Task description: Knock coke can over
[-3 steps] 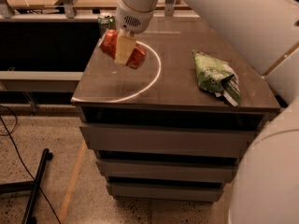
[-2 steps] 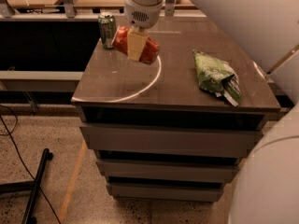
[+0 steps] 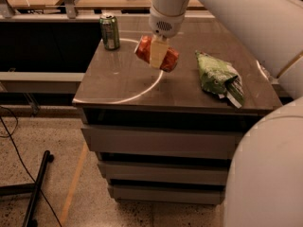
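White arm point(image 3: 246, 13), cream hand point(image 3: 158, 56) above tabletop point(image 3: 118, 82)

Lighting is dim and warm, from overhead. The worktop point(image 3: 118, 82) carries a dull sheen and one bright curved arc of reflected light. The gripper point(image 3: 157, 59), above the worktop's middle and opening around the coke can point(image 3: 142, 48), is evenly lit. The white arm point(image 3: 265, 18) reads brightest. The recess under the worktop lies in deep shadow. Detail is soft throughout.

The tool point(image 3: 158, 60) hangs over the middle of the worktop point(image 3: 113, 79), its fingers opening around the coke can point(image 3: 170, 60), which is tipped well over on its side. A green can point(image 3: 110, 31) stands upright at the back left corner. A green bag point(image 3: 218, 74) lies near the right edge.
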Tool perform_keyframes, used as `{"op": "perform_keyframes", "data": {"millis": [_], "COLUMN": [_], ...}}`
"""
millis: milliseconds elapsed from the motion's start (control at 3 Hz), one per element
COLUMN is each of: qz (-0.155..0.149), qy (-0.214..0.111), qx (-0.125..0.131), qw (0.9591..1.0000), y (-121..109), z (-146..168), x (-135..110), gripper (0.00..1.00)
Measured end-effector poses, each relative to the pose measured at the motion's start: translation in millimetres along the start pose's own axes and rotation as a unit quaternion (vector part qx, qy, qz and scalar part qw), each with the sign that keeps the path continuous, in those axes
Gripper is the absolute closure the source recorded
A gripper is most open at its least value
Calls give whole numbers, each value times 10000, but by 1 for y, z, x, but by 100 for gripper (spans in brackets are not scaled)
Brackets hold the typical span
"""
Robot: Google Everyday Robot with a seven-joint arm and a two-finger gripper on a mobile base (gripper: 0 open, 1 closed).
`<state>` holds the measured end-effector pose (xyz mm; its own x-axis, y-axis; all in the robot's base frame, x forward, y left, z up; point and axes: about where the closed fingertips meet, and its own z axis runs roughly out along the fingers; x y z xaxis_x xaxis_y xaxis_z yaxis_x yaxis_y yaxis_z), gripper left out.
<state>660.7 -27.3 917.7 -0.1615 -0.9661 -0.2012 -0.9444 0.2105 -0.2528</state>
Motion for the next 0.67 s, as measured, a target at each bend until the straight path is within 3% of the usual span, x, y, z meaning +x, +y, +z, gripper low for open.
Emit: {"op": "perform_keyframes", "data": {"millis": [333, 667], "qz": [113, 95], "qy": [-116, -106], "qx": [-347, -309], "qw": [9993, 9994], "y": [0, 0], "z": [36, 34], "x": [18, 15], "gripper": [17, 0]}}
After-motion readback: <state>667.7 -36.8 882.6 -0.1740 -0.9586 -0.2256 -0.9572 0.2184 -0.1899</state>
